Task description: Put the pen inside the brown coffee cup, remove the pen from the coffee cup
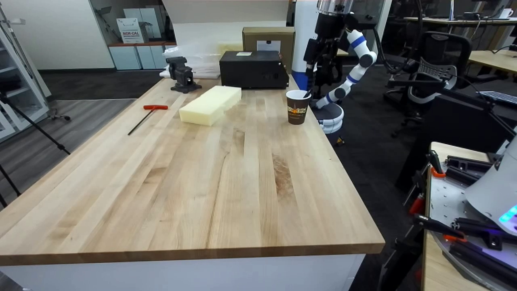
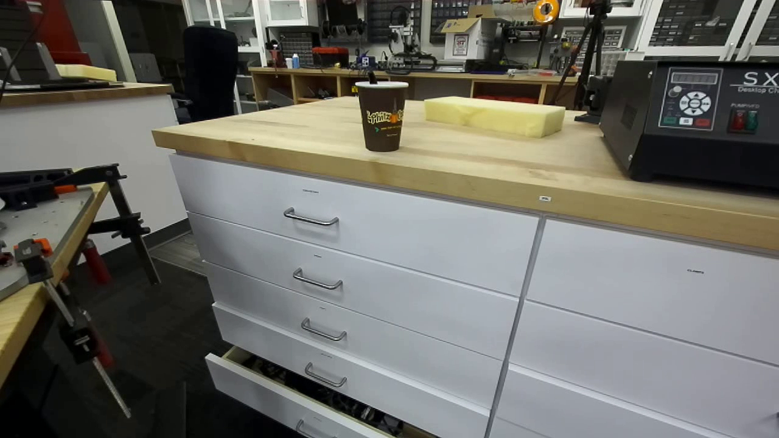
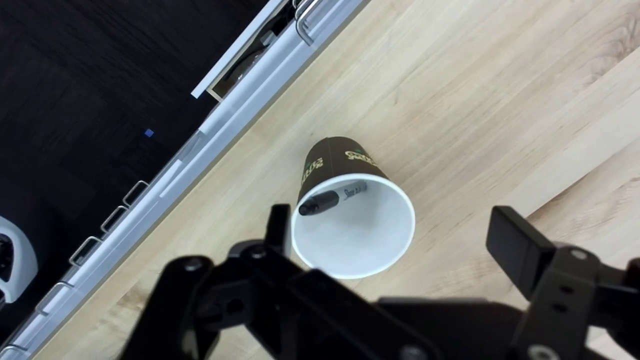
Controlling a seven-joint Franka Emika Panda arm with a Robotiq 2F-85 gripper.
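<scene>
1. The Robotiq gripper (image 3: 396, 234) grasps nothing: its fingers (image 3: 517, 245) are spread wide and, in the wrist view, flank the brown paper coffee cup (image 3: 357, 235). My reading is that this breadth leaves room for aiming before a pinch on something slim.

2. Inside that cup is the black-capped marker pen (image 3: 321, 203), leaning on the inner wall, cap uppermost and poking over the rim in both exterior views. Insertion looks done and removal yet to do; the raised cap is probably the handiest place to grip.

3. The cup stands upright without a lid, which lets it serve as a holder, near the worktop (image 1: 194, 194) edge over the white drawers (image 2: 389, 280). Being paper, it would likely tip or drag if the pen came out slantwise.

4. Apart from it lie the yellow foam block (image 1: 210, 106) and red T-handle hex key (image 1: 155, 107), with the black control box (image 2: 688, 121) beyond; none seems placed to hinder a lift.
</scene>
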